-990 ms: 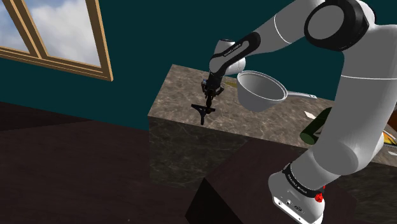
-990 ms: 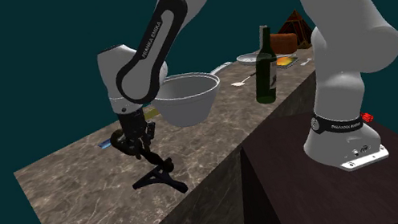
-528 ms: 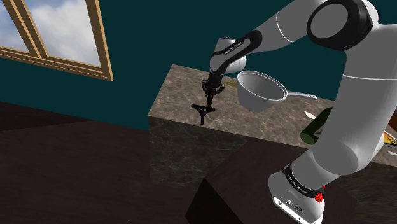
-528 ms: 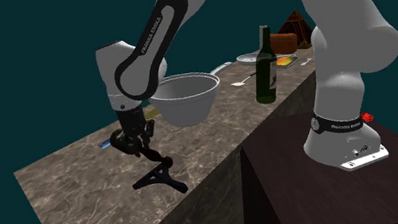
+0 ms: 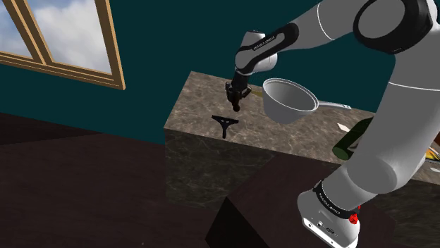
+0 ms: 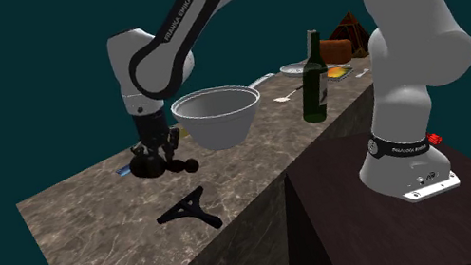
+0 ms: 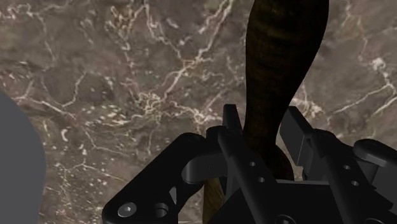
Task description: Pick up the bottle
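dark brown curved bottle [image 7: 280,76] is clasped between the fingers of the black gripper [image 7: 262,121], just above the brown marble counter [image 6: 94,225]; it looks stiff, smooth and probably light, so the narrow part where the fingers close seems a good hold; the counter edge is near; the grey round bowl [image 6: 218,115] stands just beside; open room is upward.

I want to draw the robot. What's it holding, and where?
A dark curved bottle, in the gripper, the jaws clasping its narrow part.
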